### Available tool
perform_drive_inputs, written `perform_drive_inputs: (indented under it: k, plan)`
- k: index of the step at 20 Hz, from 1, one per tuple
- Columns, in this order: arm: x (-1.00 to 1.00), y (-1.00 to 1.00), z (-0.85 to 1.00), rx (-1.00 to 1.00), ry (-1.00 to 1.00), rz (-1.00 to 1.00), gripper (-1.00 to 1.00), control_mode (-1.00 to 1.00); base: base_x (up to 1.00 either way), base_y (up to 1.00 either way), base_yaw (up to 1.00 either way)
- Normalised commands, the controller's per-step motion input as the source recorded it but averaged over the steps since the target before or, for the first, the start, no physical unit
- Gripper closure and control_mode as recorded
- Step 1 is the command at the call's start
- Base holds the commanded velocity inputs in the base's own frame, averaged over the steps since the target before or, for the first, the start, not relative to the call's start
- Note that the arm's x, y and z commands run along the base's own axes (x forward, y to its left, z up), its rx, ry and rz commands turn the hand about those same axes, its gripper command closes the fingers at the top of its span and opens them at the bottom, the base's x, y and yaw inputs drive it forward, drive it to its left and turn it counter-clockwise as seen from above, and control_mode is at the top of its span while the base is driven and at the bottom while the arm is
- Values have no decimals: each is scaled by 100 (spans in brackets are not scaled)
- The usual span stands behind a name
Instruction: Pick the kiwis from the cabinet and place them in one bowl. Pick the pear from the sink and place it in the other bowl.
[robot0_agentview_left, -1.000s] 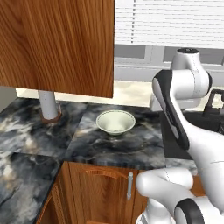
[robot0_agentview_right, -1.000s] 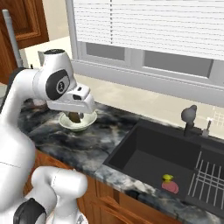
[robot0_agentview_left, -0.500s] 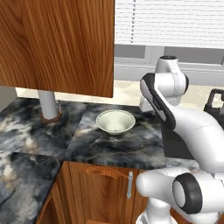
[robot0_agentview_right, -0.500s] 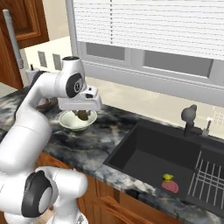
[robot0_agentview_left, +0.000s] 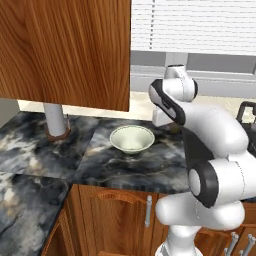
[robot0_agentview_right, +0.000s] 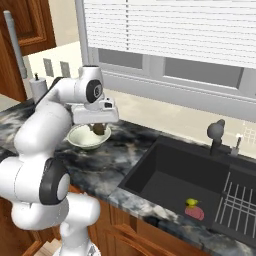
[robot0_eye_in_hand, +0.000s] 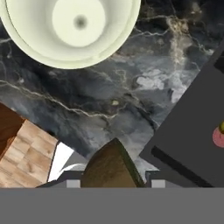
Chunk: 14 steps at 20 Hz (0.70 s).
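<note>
The gripper (robot0_agentview_right: 99, 129) was pinched shut on a kiwi (robot0_eye_in_hand: 111, 165), a dull olive-brown oval that sat between the fingertips at the bottom of the hand view. In the right base view the fruit hung just above the far rim of the bowl (robot0_agentview_right: 86, 138), which stood on the dark marbled counter (robot0_agentview_left: 125, 165) near the open cabinet (robot0_agentview_left: 65, 50).

By the look of it, the step in hand was the carrying of a kiwi to its bowl. The bowl (robot0_eye_in_hand: 70, 30) looked empty in the hand view, so this was probably the first kiwi to go in. The next move would call for centring the fruit over the bowl, lowering a little and spreading the jaws, since a drop from the rim could send it rolling onto the counter.

The pear (robot0_agentview_right: 191, 202) lay in the sink (robot0_agentview_right: 165, 175), well to the right of the bowl, touching a flat reddish-pink thing (robot0_agentview_right: 194, 212).

No brand, label or writing could be read anywhere.
</note>
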Motion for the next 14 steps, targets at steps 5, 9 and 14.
perform_drive_inputs:
  k: [5,9,14]
  plan:
    - [58,13,-51,0,4,18,100,-100,0,0,0]
    - [62,14,-42,2,0,15,100,-100,0,0,0]
    - [52,14,-9,5,1,15,100,-100,0,0,0]
